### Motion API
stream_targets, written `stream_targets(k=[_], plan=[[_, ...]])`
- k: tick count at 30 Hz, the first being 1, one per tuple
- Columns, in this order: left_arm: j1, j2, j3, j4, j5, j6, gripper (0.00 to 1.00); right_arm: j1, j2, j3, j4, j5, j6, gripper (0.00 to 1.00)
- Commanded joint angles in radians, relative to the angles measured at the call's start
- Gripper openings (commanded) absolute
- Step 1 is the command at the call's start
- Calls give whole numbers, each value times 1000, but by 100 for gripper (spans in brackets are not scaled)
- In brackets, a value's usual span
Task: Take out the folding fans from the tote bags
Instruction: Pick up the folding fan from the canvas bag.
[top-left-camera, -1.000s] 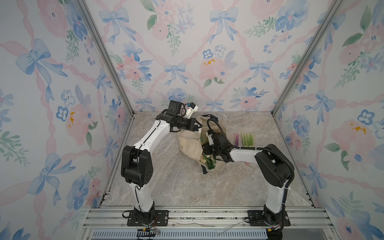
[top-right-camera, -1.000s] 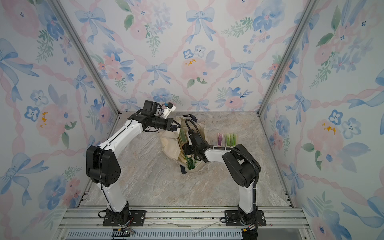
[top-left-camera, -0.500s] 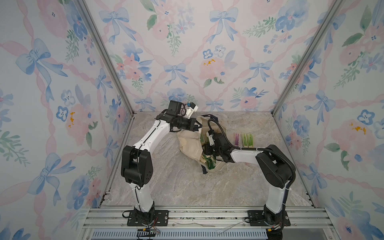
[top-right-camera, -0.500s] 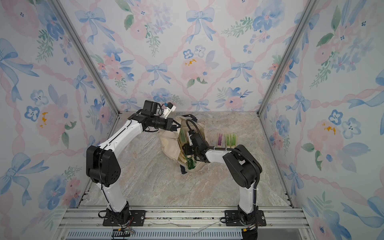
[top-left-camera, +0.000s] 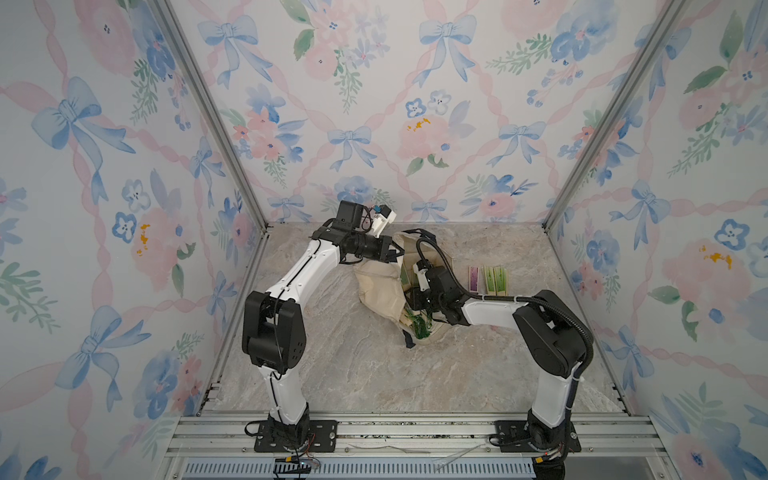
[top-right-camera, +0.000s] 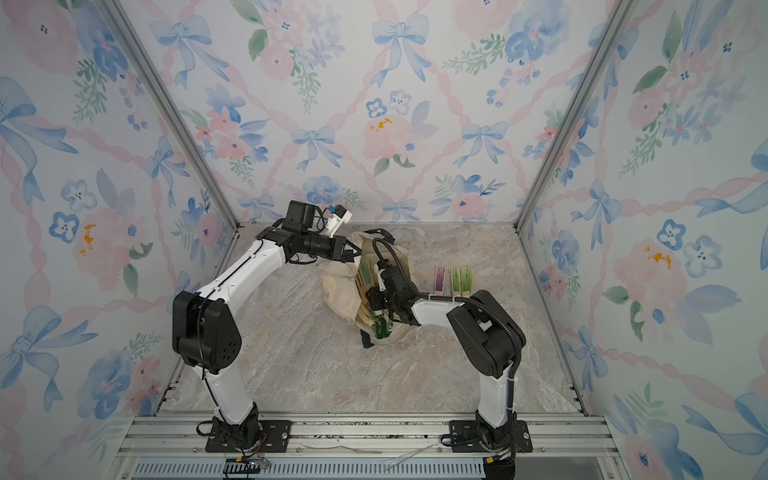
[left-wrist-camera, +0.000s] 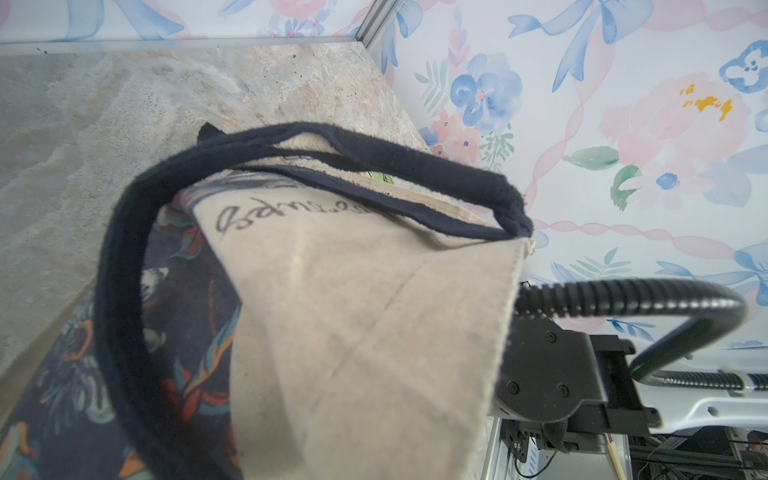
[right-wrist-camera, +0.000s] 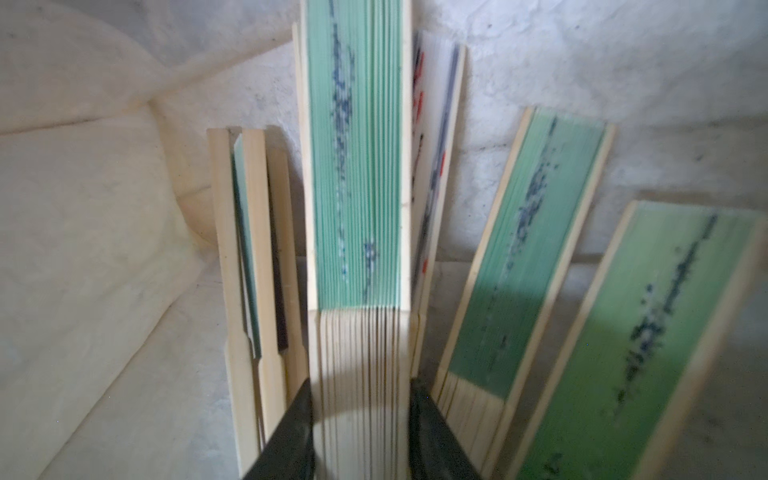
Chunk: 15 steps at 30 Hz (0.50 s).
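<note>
The cream tote bag (top-left-camera: 380, 286) (left-wrist-camera: 353, 311) lies on the table with its mouth toward the right arm. My left gripper (top-left-camera: 395, 251) is shut on the bag's upper rim and holds it raised; cloth hides its jaws in the left wrist view. My right gripper (right-wrist-camera: 360, 386) reaches into the bag, one jaw pressed against each side of a green folding fan (right-wrist-camera: 355, 166) at its bamboo ribs. Several more fans (right-wrist-camera: 523, 249) lie beside it inside. Green tassels (top-left-camera: 419, 326) show at the bag's mouth. Three fans (top-left-camera: 488, 280) lie side by side on the table, right of the bag.
The bag's navy strap handle (left-wrist-camera: 124, 249) loops over the printed side. The right arm's black cable hose (left-wrist-camera: 623, 295) arches close above the bag. Flowered walls close the cell at the back and both sides, and an aluminium rail (top-left-camera: 415, 428) runs along the front.
The right gripper's jaws have narrowed onto the green fan inside the bag. Both arms and the bag stay almost where they were.
</note>
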Motion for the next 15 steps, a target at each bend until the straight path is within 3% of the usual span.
stream_targets(k=[1,15], plan=[[-6,-35,-12,27,26,4,0,-8,-37,-19,5,4,-3,31],[-6,-40,-16,27,24,6,0,-13,-51,-33,22,-5,-3,20]])
